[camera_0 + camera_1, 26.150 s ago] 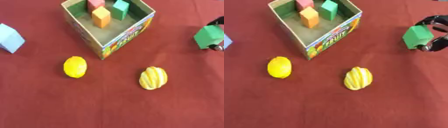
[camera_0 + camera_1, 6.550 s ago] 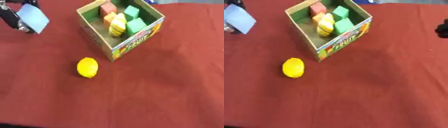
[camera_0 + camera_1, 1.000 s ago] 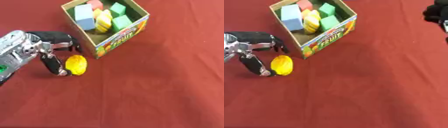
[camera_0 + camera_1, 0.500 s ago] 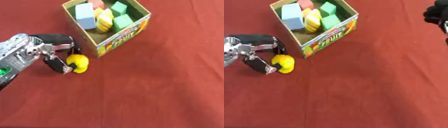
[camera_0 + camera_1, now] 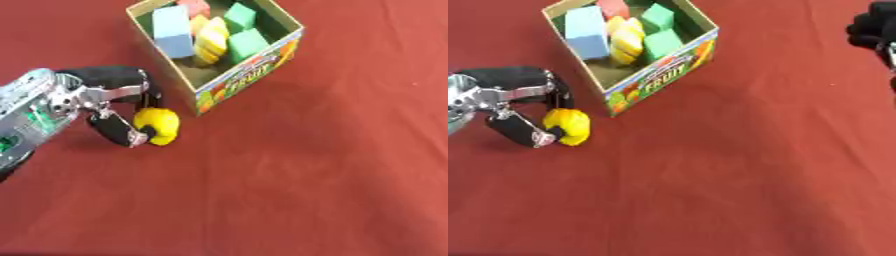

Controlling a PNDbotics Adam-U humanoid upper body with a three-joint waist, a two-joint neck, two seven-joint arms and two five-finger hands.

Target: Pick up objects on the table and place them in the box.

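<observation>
A yellow lemon (image 5: 160, 125) lies on the red cloth just left of the cardboard fruit box (image 5: 249, 75). My left hand (image 5: 114, 107) comes in from the left, its fingers and thumb curled round the lemon's left side. Inside the box are a light blue block (image 5: 172, 31), a yellow striped fruit (image 5: 210, 40), two green blocks (image 5: 248, 44) and a red block (image 5: 194, 7). My right hand (image 5: 877, 31) shows as a dark shape at the upper right edge of the right eye view; its fingers cannot be made out.
A red cloth (image 5: 315, 175) covers the table, stretching bare to the right of and below the box.
My left hand has closed in on the lemon from the left and now grips it; the lemon has shifted slightly toward the box.
</observation>
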